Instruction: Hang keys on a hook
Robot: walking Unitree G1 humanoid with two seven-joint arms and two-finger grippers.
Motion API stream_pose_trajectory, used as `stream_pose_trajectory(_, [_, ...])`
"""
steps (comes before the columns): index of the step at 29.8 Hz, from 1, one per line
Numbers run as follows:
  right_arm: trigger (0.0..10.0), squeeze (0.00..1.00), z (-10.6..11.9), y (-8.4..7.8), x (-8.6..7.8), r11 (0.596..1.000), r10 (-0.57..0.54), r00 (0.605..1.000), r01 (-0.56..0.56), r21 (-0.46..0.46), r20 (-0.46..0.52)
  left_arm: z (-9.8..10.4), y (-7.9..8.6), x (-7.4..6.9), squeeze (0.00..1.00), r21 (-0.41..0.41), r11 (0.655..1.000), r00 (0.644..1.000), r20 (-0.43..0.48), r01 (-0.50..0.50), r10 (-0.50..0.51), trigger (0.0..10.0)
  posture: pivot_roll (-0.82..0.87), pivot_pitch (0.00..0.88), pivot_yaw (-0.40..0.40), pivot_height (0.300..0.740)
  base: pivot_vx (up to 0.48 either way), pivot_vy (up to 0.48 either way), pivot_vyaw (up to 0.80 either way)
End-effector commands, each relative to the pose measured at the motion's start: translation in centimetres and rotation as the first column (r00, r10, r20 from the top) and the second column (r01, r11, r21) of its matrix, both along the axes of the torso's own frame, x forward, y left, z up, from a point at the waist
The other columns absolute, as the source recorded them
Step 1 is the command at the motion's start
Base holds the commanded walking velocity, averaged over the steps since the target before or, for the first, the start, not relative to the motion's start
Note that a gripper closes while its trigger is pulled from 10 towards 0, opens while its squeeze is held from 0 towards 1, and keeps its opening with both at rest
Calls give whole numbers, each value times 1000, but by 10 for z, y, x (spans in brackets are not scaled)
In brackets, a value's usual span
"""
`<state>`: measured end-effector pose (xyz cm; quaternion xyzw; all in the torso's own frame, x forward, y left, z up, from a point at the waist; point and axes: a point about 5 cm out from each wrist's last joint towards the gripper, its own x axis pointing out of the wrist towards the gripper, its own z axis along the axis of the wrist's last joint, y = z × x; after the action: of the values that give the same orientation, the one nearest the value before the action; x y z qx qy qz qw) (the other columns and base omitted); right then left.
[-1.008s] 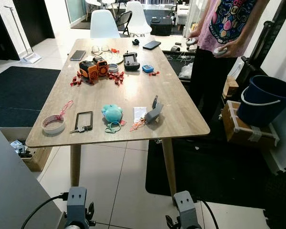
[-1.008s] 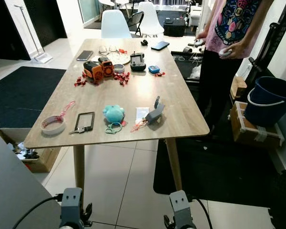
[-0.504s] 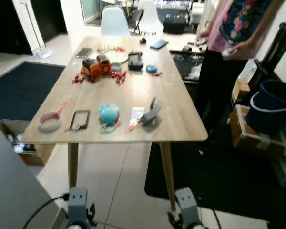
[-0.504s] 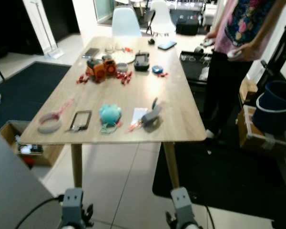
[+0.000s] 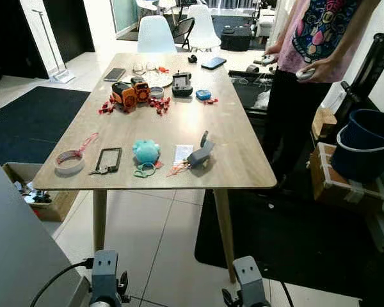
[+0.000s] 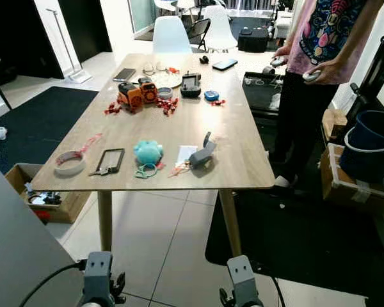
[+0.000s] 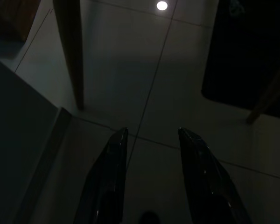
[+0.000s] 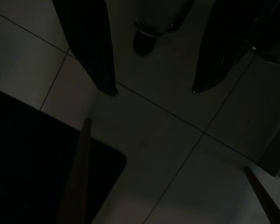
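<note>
1. Wooden table [image 5: 230, 160] stands ahead of the robot. The keys [image 5: 179, 167], with reddish tags, lie flat near the table's near edge, between a teal plush toy [image 5: 145, 151] and a grey hook block [image 5: 200, 152].
2. Keys touch or nearly touch the near-left corner of the hook block. Their long axis runs diagonally, from near-left up towards the block. A white card [image 5: 183, 153] lies just behind them.
3. Hook block: grey, with a thin upright part at its far end, tilted; its long axis runs diagonally, near-left to far-right.
4. Left of the plush: a dark rectangular frame [image 5: 109, 160], then a tape roll [image 5: 69, 160] with a pink ribbon.
5. Far half of table: orange toy [image 5: 129, 92], scattered red pieces, a black device [image 5: 182, 84], a blue object [image 5: 203, 94], two phones.
6. Containers: dark blue bucket [image 5: 365, 142] sits on a cardboard box [image 5: 342, 184] right of the table, contents not visible. Cardboard box [image 5: 33, 194] on the floor left of the table holds small clutter, not identifiable.
7. A person [image 5: 307, 57] stands at the table's far right, holding controllers.
8. Left gripper [image 7: 151, 140]: hanging low over floor tiles, fingers spread, holding nothing.
9. Right gripper [image 8: 154, 91]: likewise low over the tiles, fingers apart, empty.
</note>
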<state>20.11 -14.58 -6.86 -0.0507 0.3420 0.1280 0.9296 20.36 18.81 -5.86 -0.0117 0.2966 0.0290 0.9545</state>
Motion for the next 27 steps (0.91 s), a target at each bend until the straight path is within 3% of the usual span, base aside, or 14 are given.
stream_pose_trajectory(1, [10000,0,-2,-1,-3,1000,-5,1000,5,-1,-10,-1,4,-1,0,21,1000,1000,-21,6,-6,10000,59,35,14,740,0,0,0])
stream_pose_trajectory(19, [10000,0,-2,-1,-3,1000,-2,1000,2,-1,-8,0,4,0,0,-1,1000,1000,-14,-5,5,10000,56,37,13,740,0,0,0])
stream_pose_trajectory(27, [10000,0,-1,-2,-3,1000,-2,1000,2,-2,-7,-1,4,-1,0,-12,1000,1000,-17,-6,6,10000,55,39,12,740,291,0,0])
